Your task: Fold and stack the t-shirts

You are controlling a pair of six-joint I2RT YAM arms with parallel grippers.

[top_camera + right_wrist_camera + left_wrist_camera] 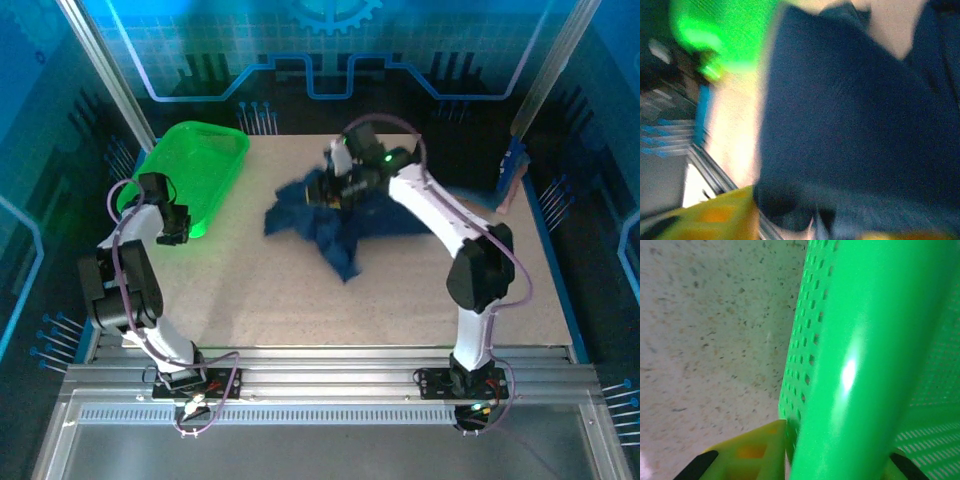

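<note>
A crumpled navy-blue t-shirt (342,232) lies spread on the table, right of centre. My right gripper (328,186) reaches over its far left part. In the blurred right wrist view the dark t-shirt (850,125) hangs close in front of the right gripper (812,220), whose yellow fingers (720,217) stand apart, open, with cloth near the gap. My left gripper (172,226) is at the near rim of the green basket (195,170). In the left wrist view the left gripper (837,450) is shut on the thick basket rim (865,340).
The speckled table (300,300) has bare surface in front of the shirt. The basket stands at the back left corner and shows as a green blur (725,30) in the right wrist view. A blue and brown object (510,182) leans at the table's right edge.
</note>
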